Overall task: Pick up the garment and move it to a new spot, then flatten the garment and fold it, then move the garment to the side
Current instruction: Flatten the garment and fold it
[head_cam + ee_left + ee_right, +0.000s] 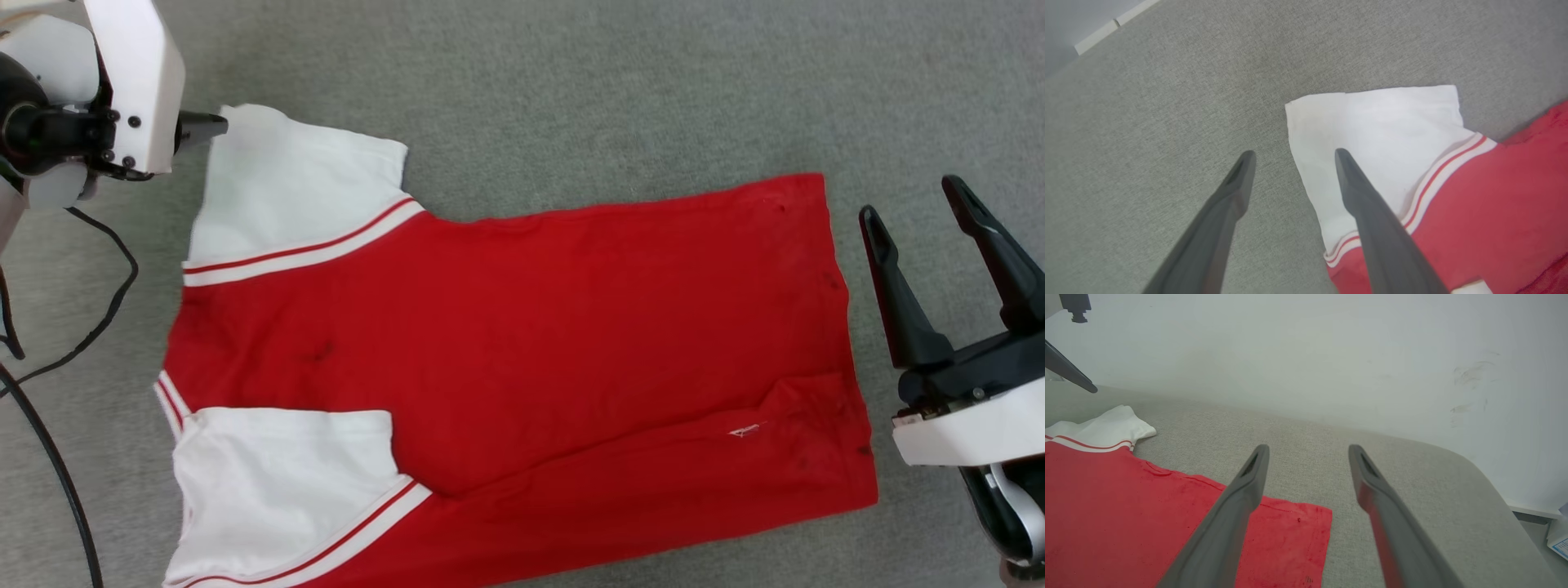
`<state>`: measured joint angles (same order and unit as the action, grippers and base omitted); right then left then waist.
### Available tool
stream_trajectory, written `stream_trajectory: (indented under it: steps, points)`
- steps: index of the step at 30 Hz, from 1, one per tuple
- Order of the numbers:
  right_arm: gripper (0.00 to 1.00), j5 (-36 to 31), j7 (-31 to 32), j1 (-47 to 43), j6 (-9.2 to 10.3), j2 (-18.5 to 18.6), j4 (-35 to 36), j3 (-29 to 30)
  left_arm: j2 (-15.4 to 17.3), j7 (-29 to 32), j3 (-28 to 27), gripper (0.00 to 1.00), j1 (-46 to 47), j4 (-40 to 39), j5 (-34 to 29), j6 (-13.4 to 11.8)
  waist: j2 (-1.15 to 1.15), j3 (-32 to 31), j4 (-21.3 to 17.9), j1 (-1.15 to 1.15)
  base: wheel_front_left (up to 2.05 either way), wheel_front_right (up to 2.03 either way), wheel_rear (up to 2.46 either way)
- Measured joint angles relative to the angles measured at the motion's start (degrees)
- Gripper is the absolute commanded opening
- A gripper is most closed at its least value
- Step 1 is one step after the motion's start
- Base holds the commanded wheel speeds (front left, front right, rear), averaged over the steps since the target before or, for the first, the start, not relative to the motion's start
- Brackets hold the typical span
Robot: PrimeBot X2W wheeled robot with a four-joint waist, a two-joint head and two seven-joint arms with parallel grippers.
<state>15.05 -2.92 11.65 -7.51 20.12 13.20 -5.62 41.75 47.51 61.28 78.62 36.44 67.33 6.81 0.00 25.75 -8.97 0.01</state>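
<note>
**Head view.** The garment (506, 343), a red T-shirt with white sleeves, lay spread on a grey fabric surface (571, 90). Its collar end faced 9 o'clock and its hem (841, 327) faced 3 o'clock. 1 white sleeve (294, 188) pointed toward 11 o'clock. The other sleeve (277, 482) lay at 7 o'clock, cut off by the view's bottom edge. A long crease (620, 441) ran through the lower part of the red body, with a small white label (744, 430) just beside it. The left gripper (200, 128) stood at 10 o'clock, its dark tip just beside the corner of the upper sleeve. The right gripper (912, 199) stood at 3 o'clock, near the hem but apart from it. A black cable (106, 310) trailed along the 9 o'clock edge.

**Left wrist view.** The claw was released and empty, its 2 fingers spread wide. 1 fingertip (1341, 157) hung over the white sleeve near its edge, and the other hung over bare grey surface. Neither touched down.

**Right wrist view.** This claw was also released and empty. Its 2 fingers stood wide apart above the hem corner and the grey surface, with a pale wall (1306, 355) behind.
</note>
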Motion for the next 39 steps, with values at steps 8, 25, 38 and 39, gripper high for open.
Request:
stream_trajectory:
  steps: [8,25,38,39]
  points:
    - [1.00,0.0,-0.3,3.2,0.00,0.1,-1.7,-2.0,-1.0,3.4,1.7,1.00,1.3,3.0,-0.8,-0.5,0.00,5.3,-2.6,0.00,0.00,0.00,0.00]
    - [1.00,2.4,10.7,12.8,0.00,10.6,-3.7,-1.5,-2.7,-1.5,5.8,0.00,0.1,-1.2,-1.5,0.5,0.00,0.9,-0.4,0.00,0.00,0.00,0.00]
    - [1.00,24.0,52.9,29.3,0.00,26.3,-14.1,-21.3,-1.9,-7.5,9.8,0.00,-1.1,-13.2,-0.5,0.6,0.00,-3.0,6.0,-0.01,0.00,0.00,0.00]
    - [1.00,24.9,54.6,30.7,0.00,26.3,-15.1,-22.4,-2.2,-7.7,10.0,0.00,-1.1,-13.8,-0.4,0.6,0.00,-2.8,6.5,-0.01,0.00,0.00,0.00]
